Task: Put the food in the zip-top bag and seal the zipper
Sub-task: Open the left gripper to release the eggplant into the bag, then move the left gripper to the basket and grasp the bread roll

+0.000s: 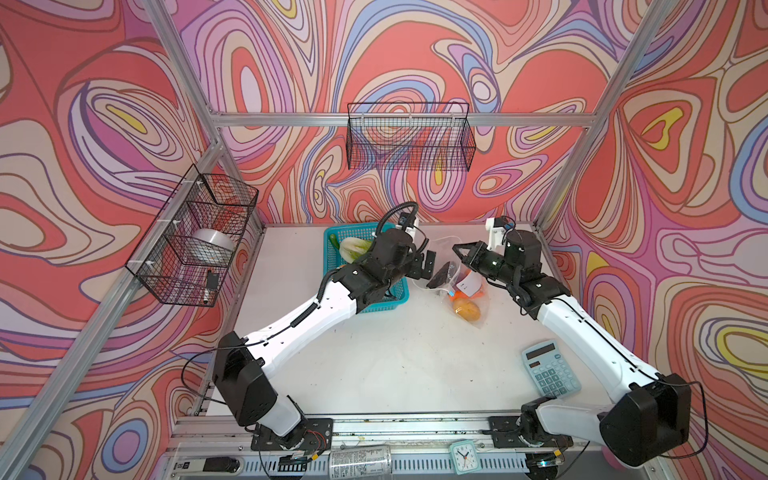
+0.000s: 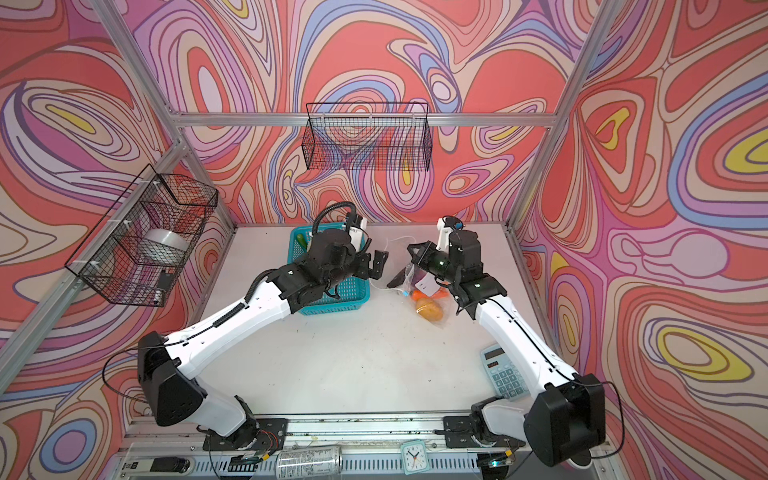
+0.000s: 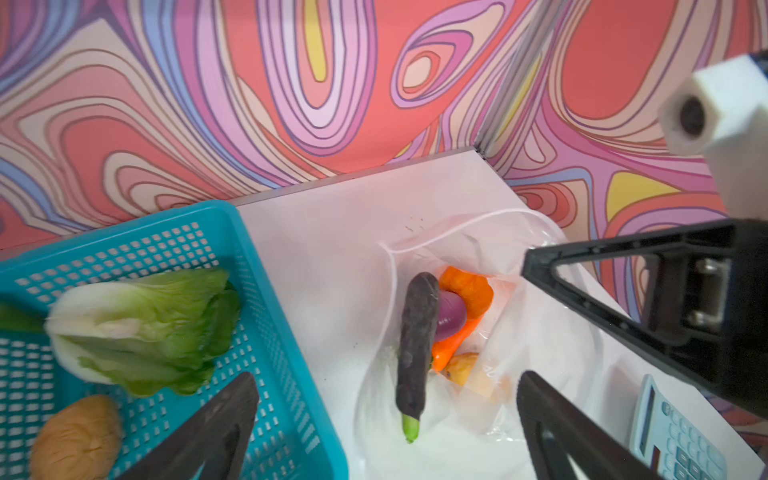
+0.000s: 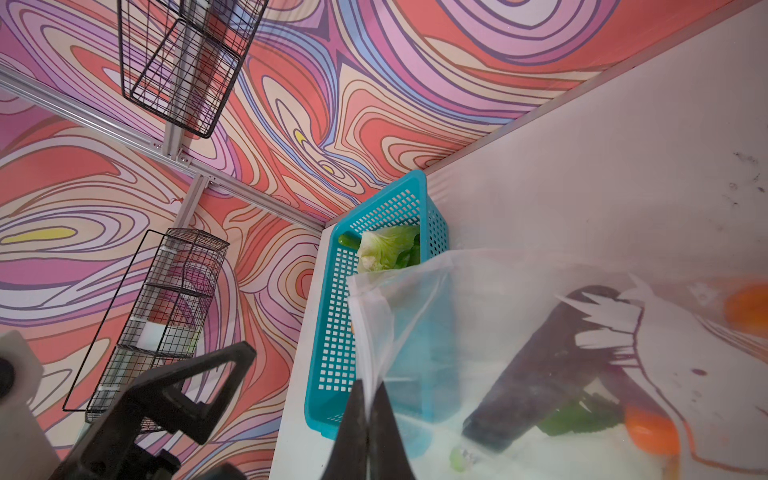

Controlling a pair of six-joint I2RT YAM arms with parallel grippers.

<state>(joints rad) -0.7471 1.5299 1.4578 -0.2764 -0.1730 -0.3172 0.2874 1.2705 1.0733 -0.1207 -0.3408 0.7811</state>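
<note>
Two sets of jaws flank the zip-top bag (image 3: 498,328), which rests on the counter (image 1: 374,357) just beside the teal basket (image 3: 232,216); the left jaws stand wide apart and hold nothing, hanging above the bag's mouth; the right jaws are pinched tight on the bag's rim (film caught between them in the right wrist view); inside the bag lie the dark eggplant (image 3: 417,345), purple onion (image 3: 451,316), pumpkin (image 3: 469,286), carrot (image 3: 453,347) and one potato (image 3: 461,368); the cabbage (image 3: 145,328) and a second potato (image 3: 77,436) sit in the basket.
</note>
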